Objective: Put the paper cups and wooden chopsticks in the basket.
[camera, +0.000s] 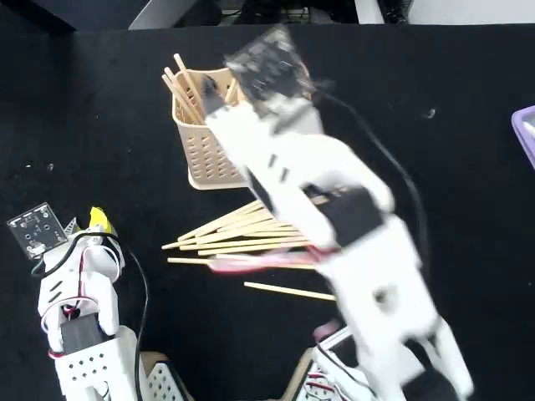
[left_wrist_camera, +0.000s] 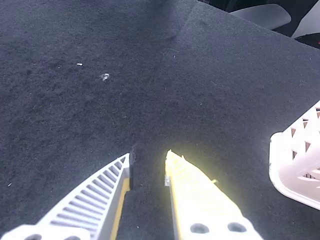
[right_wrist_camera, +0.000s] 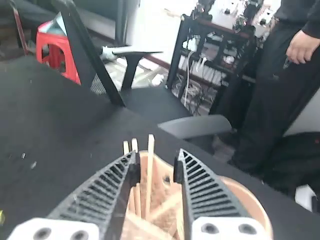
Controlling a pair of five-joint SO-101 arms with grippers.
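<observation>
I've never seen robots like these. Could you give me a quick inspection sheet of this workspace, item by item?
Surface: black table, a few white specks.
Job's things: beige basket upright, some chopsticks standing in it; loose pile of chopsticks on the table beside it; one stray chopstick lying apart.
Clutter: purple object at the table's edge; pinkish strip by the pile, cannot tell what it is.
Grippers: left tool open, empty, over bare table; right tool open, above the basket.
Cables: black cable along the right arm.
Surroundings: red stool, equipment rack.
</observation>
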